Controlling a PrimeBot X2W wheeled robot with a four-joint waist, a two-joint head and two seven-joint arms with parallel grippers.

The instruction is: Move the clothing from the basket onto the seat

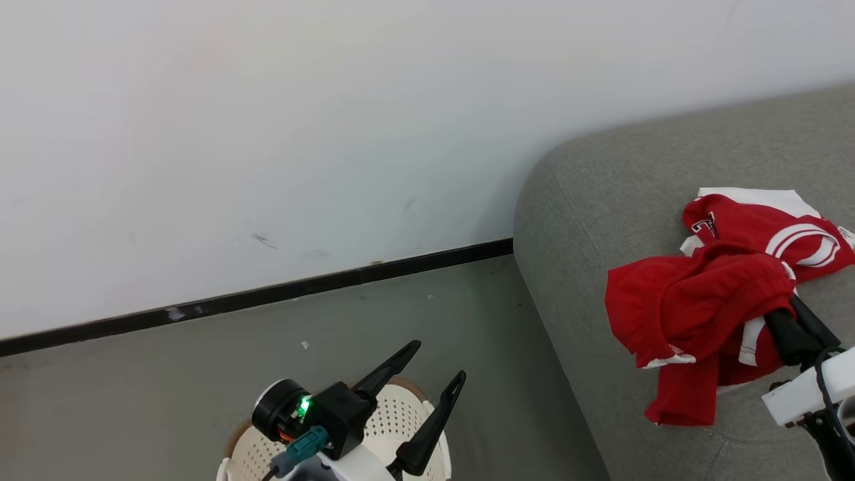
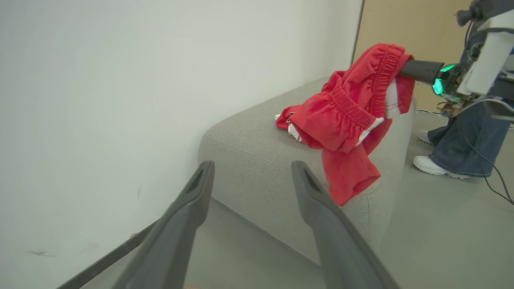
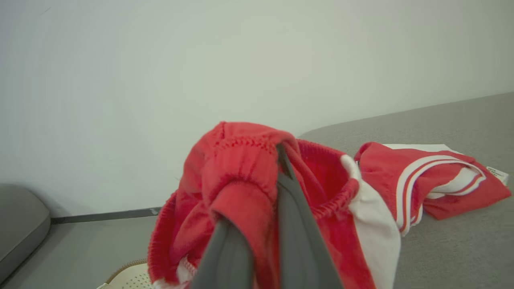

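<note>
The red jersey [image 1: 768, 227] lay on the seat [image 1: 601, 187] at 3 o'clock, the right pincer [image 1: 788, 324] clamped the red shorts [image 1: 688, 307] over it pending release, and the left pincer [image 1: 439, 359] gaped empty over the basket [image 1: 401, 407].

Bright, even light on my feeds, only soft shadows along the seat [image 2: 257, 140]. Both wrist views blur their own tool fingers [image 3: 297, 241] up close; the wall [image 2: 80, 100] looks washed out.

Left gripper [image 1: 439, 359] spread wide; right gripper [image 1: 787, 321] pinched shut on the clothing [image 1: 695, 300].
</note>
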